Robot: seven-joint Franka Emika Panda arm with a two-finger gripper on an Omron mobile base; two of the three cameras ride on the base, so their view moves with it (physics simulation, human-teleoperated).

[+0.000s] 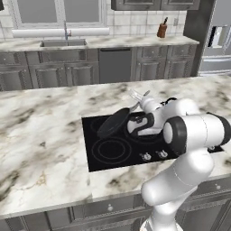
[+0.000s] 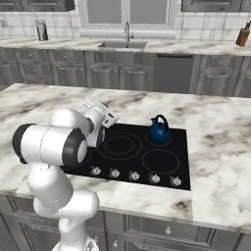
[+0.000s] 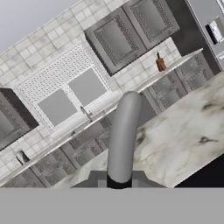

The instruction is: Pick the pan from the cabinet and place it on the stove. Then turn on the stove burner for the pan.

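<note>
Left base view: the pan [image 1: 113, 122] hangs tilted at frame centre over the stove [image 1: 108, 151], its handle [image 1: 136, 100] running up-right into the claw [image 1: 140, 100]; right base view: the blue kettle [image 2: 159, 129] occupies a far burner; hand view: the claw is clamped tight on the grey handle, which runs straight up from frame bottom.

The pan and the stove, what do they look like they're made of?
The pan: probably dark coated metal; the body is matte black, tilted over the cooktop, and its straight handle looks like plain grey metal with a dull sheen. The stove: apparently black glass; flat and smooth, with thin grey rings marked in it and small silvery knobs, likely metal.
</note>
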